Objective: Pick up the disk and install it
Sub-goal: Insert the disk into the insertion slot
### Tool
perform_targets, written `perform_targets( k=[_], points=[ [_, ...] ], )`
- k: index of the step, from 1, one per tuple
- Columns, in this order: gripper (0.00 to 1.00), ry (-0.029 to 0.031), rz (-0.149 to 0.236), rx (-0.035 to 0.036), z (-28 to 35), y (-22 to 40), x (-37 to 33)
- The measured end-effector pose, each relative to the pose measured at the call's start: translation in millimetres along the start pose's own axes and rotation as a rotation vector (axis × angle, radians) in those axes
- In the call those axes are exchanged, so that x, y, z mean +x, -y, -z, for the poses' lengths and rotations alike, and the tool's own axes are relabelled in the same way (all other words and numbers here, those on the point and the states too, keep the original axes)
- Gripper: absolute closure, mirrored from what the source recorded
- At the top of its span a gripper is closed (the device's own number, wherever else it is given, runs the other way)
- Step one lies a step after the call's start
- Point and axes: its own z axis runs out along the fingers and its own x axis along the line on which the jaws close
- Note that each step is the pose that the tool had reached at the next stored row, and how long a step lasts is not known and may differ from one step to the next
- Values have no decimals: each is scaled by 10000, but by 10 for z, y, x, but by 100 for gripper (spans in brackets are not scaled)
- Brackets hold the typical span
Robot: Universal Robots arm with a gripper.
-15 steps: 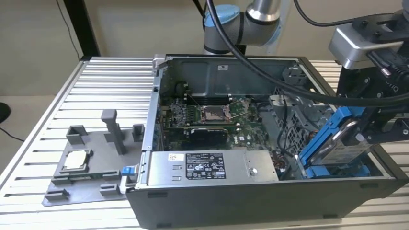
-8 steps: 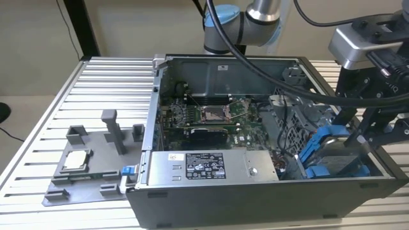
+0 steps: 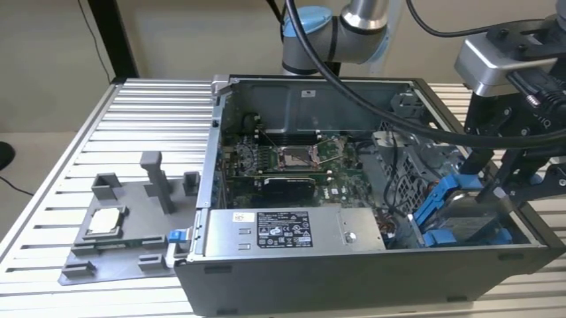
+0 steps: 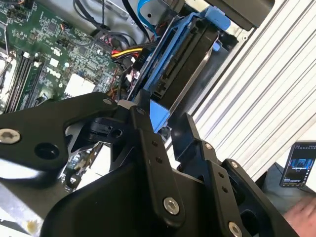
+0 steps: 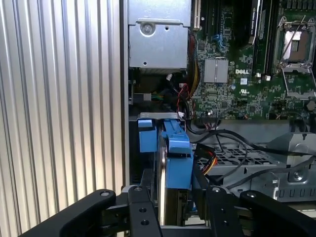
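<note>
Fingers [image 5: 143, 217] clamp the disk [image 5: 175, 153], tilted just inside the case wall [image 5: 124, 74]

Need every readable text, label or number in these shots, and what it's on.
Nothing can be quoted; all the print here is too small to read.
On the grey box, the black-and-white label: unreadable.
Beside it, the white sticker: unreadable.
On the motherboard, white markings: unreadable.
On the phone screen: unreadable.
On the disk, seen edge-on: no print on the side in view.
</note>
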Motion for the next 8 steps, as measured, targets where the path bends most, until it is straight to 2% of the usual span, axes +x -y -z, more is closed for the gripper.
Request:
perform_targets(
  k=[2, 3, 6, 8],
  points=[
    [0, -3, -2, 0, 10, -2, -1],
    [0, -5, -2, 0, 36, 0, -3],
    [0, -3, -3, -1, 167, 12, -15],
    [0, -2, -2, -1, 190, 14, -17]
  ],
)
